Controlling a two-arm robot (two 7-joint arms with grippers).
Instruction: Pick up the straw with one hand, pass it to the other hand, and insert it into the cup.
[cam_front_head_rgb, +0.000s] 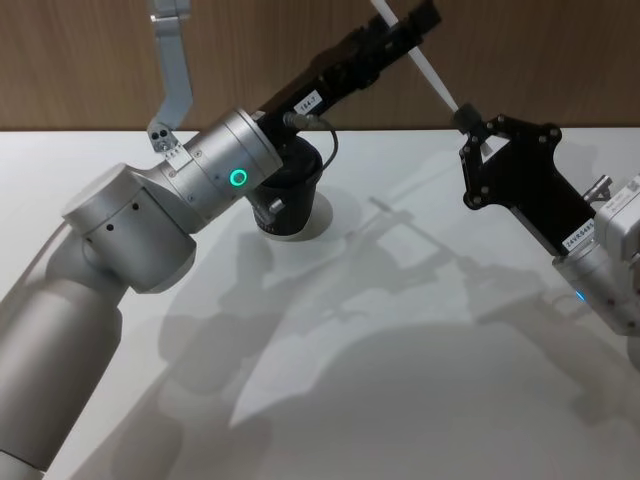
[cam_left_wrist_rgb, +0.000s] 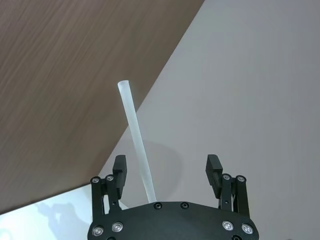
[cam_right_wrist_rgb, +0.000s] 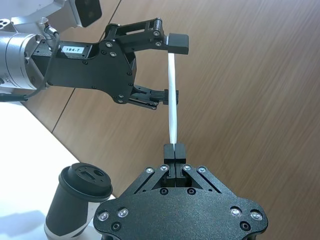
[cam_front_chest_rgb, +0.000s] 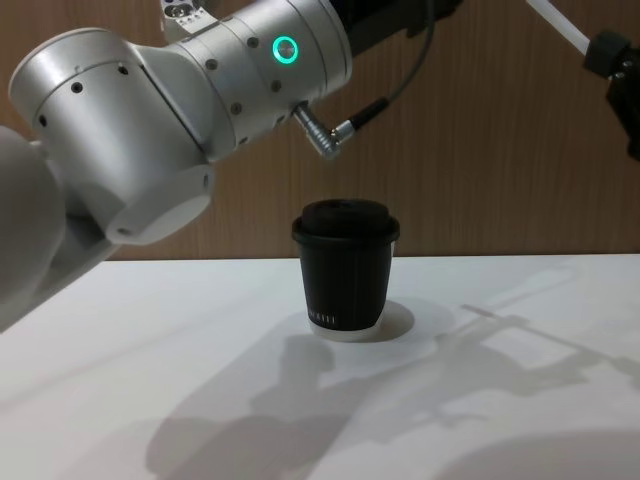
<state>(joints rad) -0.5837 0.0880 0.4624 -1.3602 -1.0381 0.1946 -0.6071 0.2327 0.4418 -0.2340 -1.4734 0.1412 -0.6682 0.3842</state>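
Note:
The white straw (cam_front_head_rgb: 432, 72) is held up in the air, slanted, in front of the wood wall. My right gripper (cam_front_head_rgb: 468, 120) is shut on its lower end (cam_right_wrist_rgb: 173, 131). My left gripper (cam_right_wrist_rgb: 172, 69), on the silver arm with the green ring light, stands open around the straw's upper part. Its fingers (cam_left_wrist_rgb: 120, 169) are on either side of the straw (cam_left_wrist_rgb: 136, 135), which runs closer to one of them. The black lidded cup (cam_front_chest_rgb: 345, 265) stands upright on the table, below and behind the left forearm (cam_front_head_rgb: 225, 165), which partly hides the cup (cam_front_head_rgb: 296, 196) in the head view.
The white table (cam_front_head_rgb: 400, 350) stretches out in front of and to the right of the cup. A wooden wall (cam_front_chest_rgb: 500, 150) runs along the back edge. A grey metal bracket (cam_front_head_rgb: 175, 70) hangs at the upper left.

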